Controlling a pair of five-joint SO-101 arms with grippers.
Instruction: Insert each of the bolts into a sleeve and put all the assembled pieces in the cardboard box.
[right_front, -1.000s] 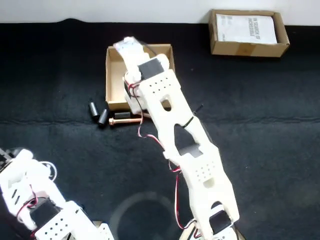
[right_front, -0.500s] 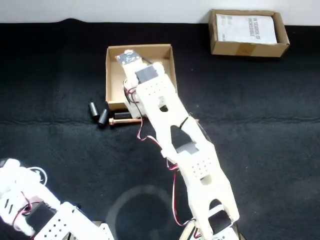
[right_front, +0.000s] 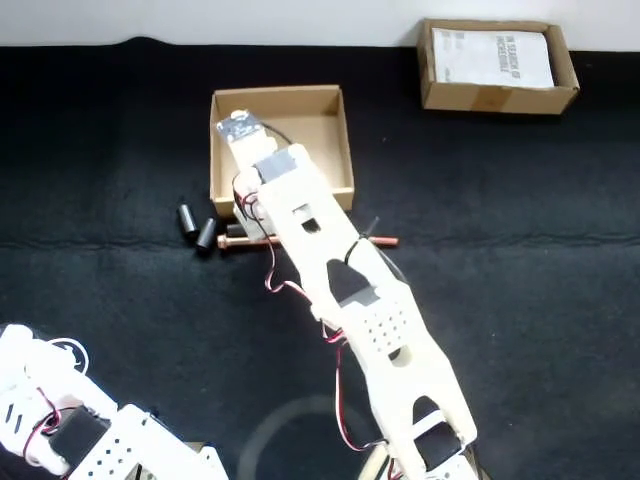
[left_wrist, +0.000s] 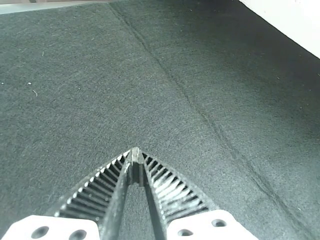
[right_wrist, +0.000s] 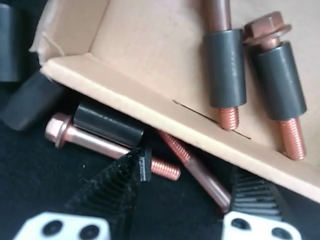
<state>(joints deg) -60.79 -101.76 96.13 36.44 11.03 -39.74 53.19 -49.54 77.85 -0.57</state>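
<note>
A: So, where is the right gripper (right_wrist: 190, 167) hanging?
B: It is low over the cloth just outside the near wall of the cardboard box (right_wrist: 150, 112), with its claw spread wide and pinching nothing.
A: What is lying beneath it?
B: Two copper bolts are lying on the black cloth (right_wrist: 30, 175) outside that wall. One bolt (right_wrist: 95, 142) is resting with a black sleeve (right_wrist: 107, 122) lying between it and the cardboard. The other bolt (right_wrist: 197, 167) is running slantwise through the gap between the fingers, its threaded end meeting the foot of the wall.
A: And inside the box?
B: Two sleeved bolts (right_wrist: 225, 65) are lying side by side on its floor, threads pointing toward the near wall.
A: Any spare sleeves?
B: Two loose sleeves (right_front: 187, 219) are sitting on the cloth just left of the box.
A: What is the left gripper (left_wrist: 135, 154) doing?
B: It is hanging over bare cloth at the near left, well apart from everything, its claw pressed together on nothing.
A: Anything else?
B: A second box (right_front: 495, 97) is sitting far right, holding a printed sheet
</note>
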